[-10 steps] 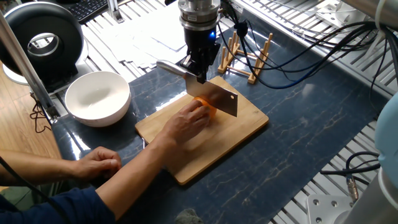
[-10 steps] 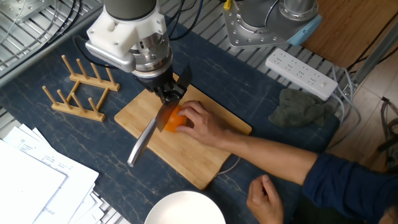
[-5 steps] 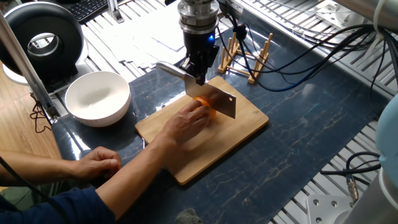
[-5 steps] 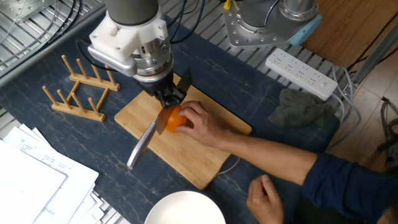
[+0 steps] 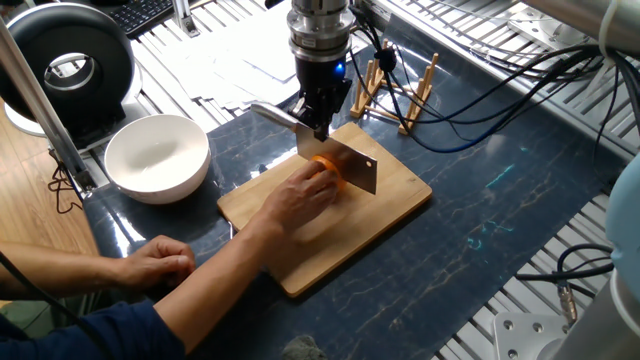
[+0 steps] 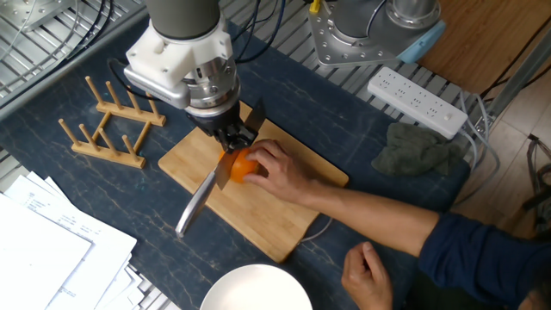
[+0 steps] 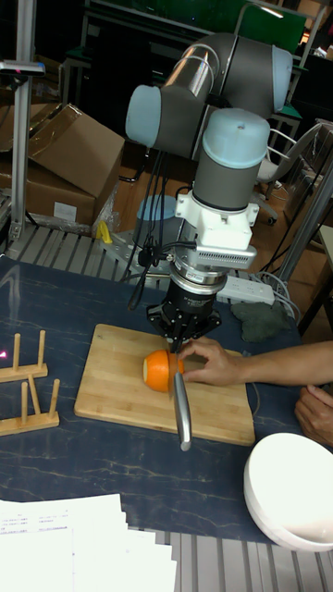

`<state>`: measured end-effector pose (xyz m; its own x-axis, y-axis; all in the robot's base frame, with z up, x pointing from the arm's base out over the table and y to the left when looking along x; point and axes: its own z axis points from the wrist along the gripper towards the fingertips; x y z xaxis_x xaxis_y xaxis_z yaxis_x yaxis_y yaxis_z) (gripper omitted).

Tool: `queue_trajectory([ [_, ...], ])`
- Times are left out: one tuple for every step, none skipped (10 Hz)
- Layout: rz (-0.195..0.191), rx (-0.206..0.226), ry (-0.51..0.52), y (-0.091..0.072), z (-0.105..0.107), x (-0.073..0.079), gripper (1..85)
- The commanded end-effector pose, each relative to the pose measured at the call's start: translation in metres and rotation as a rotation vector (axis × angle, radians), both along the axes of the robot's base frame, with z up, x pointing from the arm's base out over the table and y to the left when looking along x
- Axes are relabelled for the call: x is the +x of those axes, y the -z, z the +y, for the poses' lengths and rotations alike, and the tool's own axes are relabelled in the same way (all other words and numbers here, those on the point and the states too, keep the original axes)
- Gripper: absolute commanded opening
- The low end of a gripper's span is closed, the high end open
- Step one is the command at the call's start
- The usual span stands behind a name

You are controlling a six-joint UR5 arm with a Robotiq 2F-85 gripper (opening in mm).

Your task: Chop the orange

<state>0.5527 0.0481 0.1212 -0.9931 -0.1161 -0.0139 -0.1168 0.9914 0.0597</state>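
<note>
I count one orange (image 6: 242,165), one knife (image 6: 200,197), one cutting board (image 6: 275,228), one white bowl (image 5: 156,157), one wooden rack (image 6: 108,121), one power strip (image 6: 417,90), one grey cloth (image 6: 417,151), and two human hands (image 6: 284,170) (image 6: 372,274).

A person's hand (image 6: 280,170) and the cleaver (image 5: 345,166) crowd the orange (image 6: 244,164).

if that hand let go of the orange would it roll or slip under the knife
Probably it would not roll: the blade is already sunk into the orange, which rests on the flat wooden cutting board. Its peel looks smooth, but the knife in the gripper is already in the cut and unlikely to skid sideways. The person's hand steadying it and the blade sunk into it both keep it put.
</note>
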Motion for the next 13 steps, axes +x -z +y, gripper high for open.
queue_trajectory([
  [-0.010,0.017,0.005,0.0045,0.0020,0.0026,1.3],
  [-0.010,0.020,0.006,0.0046,0.0028,0.0027,1.3],
  [-0.011,0.021,0.006,0.0050,0.0031,0.0033,1.3],
  [-0.013,0.023,0.008,0.0061,0.0030,0.0044,1.3],
  [-0.014,0.026,0.008,0.0071,0.0034,0.0053,1.3],
  [-0.014,0.026,0.008,0.0076,0.0032,0.0055,1.3],
  [-0.013,0.026,0.007,0.0078,0.0030,0.0050,1.3],
  [-0.013,0.029,0.008,0.0094,0.0044,0.0046,1.3],
  [-0.016,0.029,0.010,0.0115,0.0040,0.0049,1.3],
  [-0.017,0.031,0.008,0.0131,0.0023,0.0043,1.3],
  [-0.011,0.035,0.008,0.0125,0.0017,0.0012,1.3],
  [-0.004,0.034,0.006,0.0112,0.0001,-0.0023,1.3],
  [0.002,0.030,0.004,0.0099,-0.0014,-0.0045,1.3],
])
